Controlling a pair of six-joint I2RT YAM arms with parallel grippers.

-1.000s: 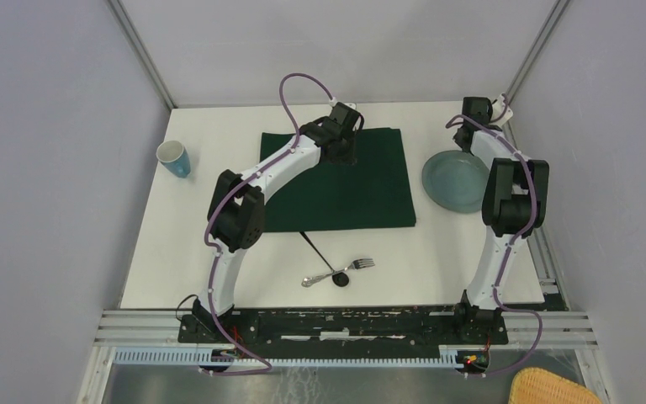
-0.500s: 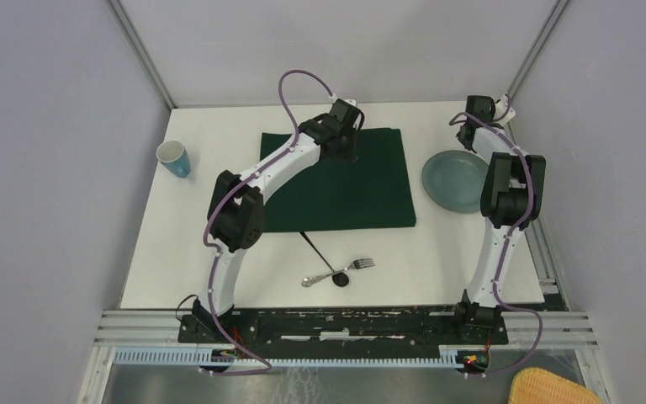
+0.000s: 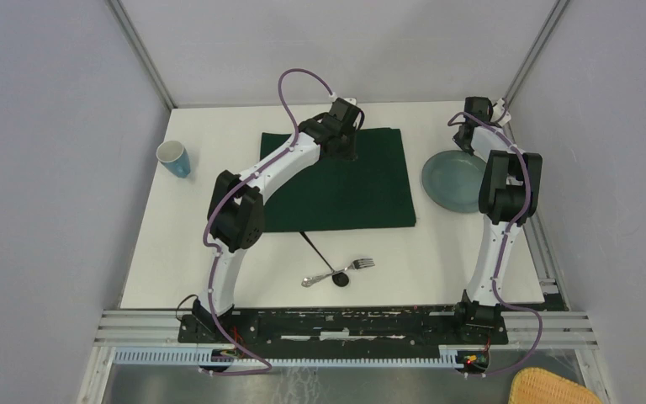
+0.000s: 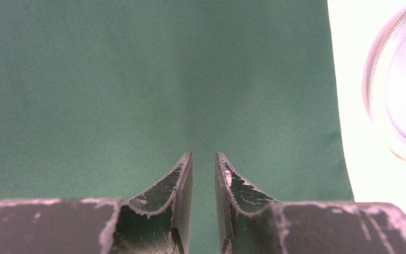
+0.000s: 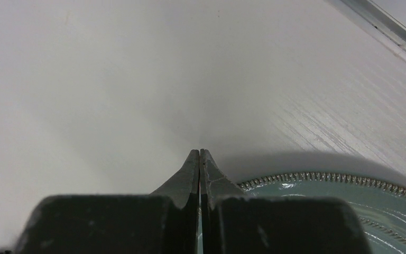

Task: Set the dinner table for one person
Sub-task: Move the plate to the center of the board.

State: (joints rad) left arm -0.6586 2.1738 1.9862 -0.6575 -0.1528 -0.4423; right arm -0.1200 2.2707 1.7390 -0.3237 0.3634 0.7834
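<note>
Both empty — left gripper (image 4: 203, 159) is hovering slightly parted over green cloth (image 4: 137, 79), right gripper (image 5: 200, 153) is sitting closed beside plate (image 5: 322, 198) rim — needs opening before grabbing.

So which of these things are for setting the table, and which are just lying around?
For the job: dinner table, green cloth, plate, blue cup, fork, black spoon.

Just lying about, probably: wicker basket, down off the table's near right corner.
</note>
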